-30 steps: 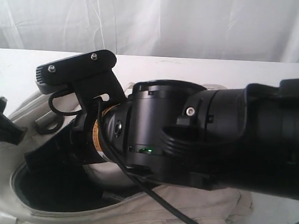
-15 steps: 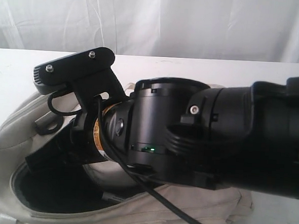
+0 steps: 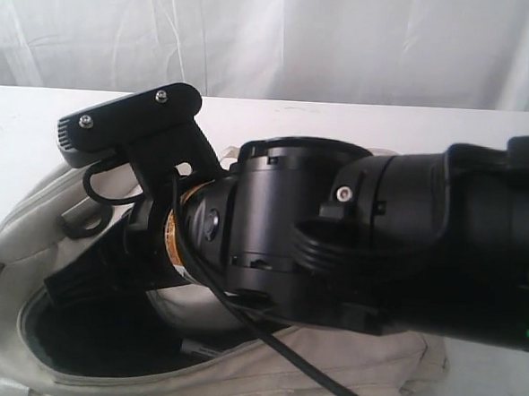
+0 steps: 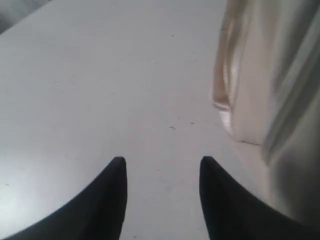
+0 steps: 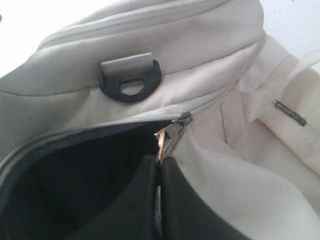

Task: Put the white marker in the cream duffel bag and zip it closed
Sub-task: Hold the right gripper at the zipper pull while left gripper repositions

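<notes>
Exterior view: white curtain (image 3: 301, 39) at 12 o'clock; plain white table (image 3: 17, 129); black arm (image 3: 405, 251) with an orange band (image 3: 174, 237). At 7 o'clock, the cream duffel bag (image 3: 28, 237), its interior black. Wrist view: black strap loop (image 5: 129, 85), brass-coloured zip pull (image 5: 160, 139).

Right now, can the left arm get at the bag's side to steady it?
Probably yes. The left fingers stand open over the table, with the bag close beside them and nothing between. The right fingers are shut on the zip pull, clear of that side.
</notes>
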`<state>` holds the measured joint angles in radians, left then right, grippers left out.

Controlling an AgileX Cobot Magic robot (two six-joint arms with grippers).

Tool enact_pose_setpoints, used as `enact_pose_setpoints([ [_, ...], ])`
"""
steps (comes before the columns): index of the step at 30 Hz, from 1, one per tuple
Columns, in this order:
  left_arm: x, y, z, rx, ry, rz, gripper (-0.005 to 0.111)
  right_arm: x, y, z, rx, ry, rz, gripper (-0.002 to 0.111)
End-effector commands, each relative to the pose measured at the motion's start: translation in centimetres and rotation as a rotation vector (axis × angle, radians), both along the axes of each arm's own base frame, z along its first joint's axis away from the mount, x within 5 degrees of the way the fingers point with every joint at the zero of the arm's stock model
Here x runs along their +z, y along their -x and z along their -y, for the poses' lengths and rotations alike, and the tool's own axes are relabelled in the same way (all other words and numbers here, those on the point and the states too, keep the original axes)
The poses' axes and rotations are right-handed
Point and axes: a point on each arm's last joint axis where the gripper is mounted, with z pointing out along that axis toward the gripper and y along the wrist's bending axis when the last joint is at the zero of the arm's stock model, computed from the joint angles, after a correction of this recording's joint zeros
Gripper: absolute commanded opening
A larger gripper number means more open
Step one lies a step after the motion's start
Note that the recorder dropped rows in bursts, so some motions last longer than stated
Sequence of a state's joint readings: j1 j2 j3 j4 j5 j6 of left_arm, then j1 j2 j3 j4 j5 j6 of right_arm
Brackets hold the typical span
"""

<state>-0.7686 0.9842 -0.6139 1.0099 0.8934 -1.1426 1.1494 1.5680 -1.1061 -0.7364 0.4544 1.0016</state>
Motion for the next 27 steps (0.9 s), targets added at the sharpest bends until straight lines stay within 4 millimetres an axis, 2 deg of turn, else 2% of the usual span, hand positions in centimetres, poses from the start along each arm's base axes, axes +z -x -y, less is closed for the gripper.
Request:
enact_pose_setpoints([
  [1,2.1,-0.5,1.7,-0.057,0.199,0.041,0.050,0.5,0.3,0.0,0.040,-0.003,0.029,0.000],
  [4,3.7,-1.0,1.7,-0.038,0.239,0.082,0.050,0.5,0.3,0.0,0.041,-0.002,0.030,0.000],
  [7,5.7,-2.0,0.8,0.028,0.313,0.142,0.049,0.5,0.3,0.0,0.044,0.001,0.033,0.000],
  [9,6.5,-2.6,0.6,0.023,0.374,0.174,0.041,0.5,0.3,0.0,0.056,0.012,0.043,0.000],
  [12,6.5,-3.3,-0.5,0.084,0.435,0.194,0.018,0.5,0.3,0.0,0.056,0.012,0.043,0.000],
  [16,6.2,-4.0,-1.7,0.164,0.501,0.201,0.000,0.5,0.3,0.0,0.057,0.008,0.043,0.000],
  [19,5.6,-5.1,-1.4,0.171,0.608,0.184,0.000,0.5,0.4,-0.2,0.067,-0.004,0.044,0.000],
  [22,4.3,-6.5,0.3,0.051,0.643,0.103,0.000,0.5,0.4,-0.1,0.066,-0.002,0.044,0.000],
  [27,3.5,-7.5,0.2,0.007,0.526,0.083,0.000,0.5,0.3,-0.1,0.060,0.004,0.043,0.000],
])
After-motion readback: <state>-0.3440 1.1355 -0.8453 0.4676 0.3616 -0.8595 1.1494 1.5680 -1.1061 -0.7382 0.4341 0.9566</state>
